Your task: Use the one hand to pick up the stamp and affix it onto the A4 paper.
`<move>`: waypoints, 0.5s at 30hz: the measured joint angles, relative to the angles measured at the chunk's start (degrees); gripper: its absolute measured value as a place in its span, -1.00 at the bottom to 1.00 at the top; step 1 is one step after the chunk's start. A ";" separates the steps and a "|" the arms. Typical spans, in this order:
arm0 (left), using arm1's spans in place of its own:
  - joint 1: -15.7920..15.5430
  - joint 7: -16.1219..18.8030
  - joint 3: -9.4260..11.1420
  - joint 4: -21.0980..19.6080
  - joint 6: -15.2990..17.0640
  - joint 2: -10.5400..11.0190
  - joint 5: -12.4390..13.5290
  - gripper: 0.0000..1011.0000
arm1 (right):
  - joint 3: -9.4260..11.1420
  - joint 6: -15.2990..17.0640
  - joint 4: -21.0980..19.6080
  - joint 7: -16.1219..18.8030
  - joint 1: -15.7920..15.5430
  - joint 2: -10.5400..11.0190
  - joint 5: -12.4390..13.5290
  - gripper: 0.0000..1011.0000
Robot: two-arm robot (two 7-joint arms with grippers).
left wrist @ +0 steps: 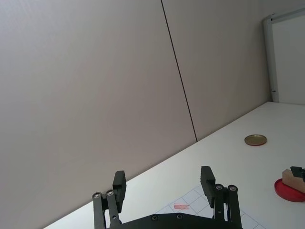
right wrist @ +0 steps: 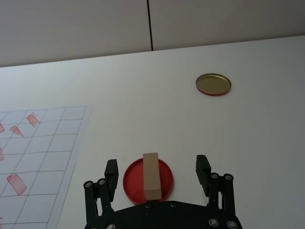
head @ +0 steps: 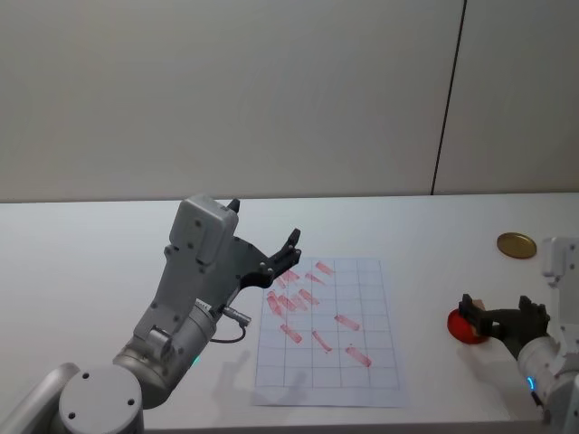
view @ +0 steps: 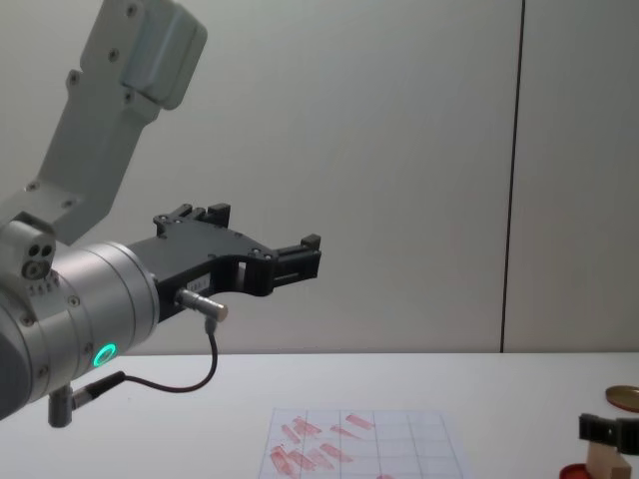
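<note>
At the lower right of the head view, the right gripper [head: 498, 312] covers most of the stamp [head: 479, 306]. A small tan corner peeks out. It hides part of the red ink pad [head: 461, 330] too. The right edge cuts off its arm.

At the bottom of the left wrist view, the frame's edge cuts off most of the A4 paper [left wrist: 193, 198].

In the chest view, the bottom edge cuts off the A4 paper, the stamp and the red ink pad. The right edge cuts the gold disc [view: 624, 398].

The red marks [head: 346, 322] are too small to read.
</note>
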 joint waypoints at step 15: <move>0.00 0.00 0.00 0.00 0.00 0.00 0.00 0.96 | 0.25 -0.55 5.81 2.59 2.59 -0.61 -1.88 0.98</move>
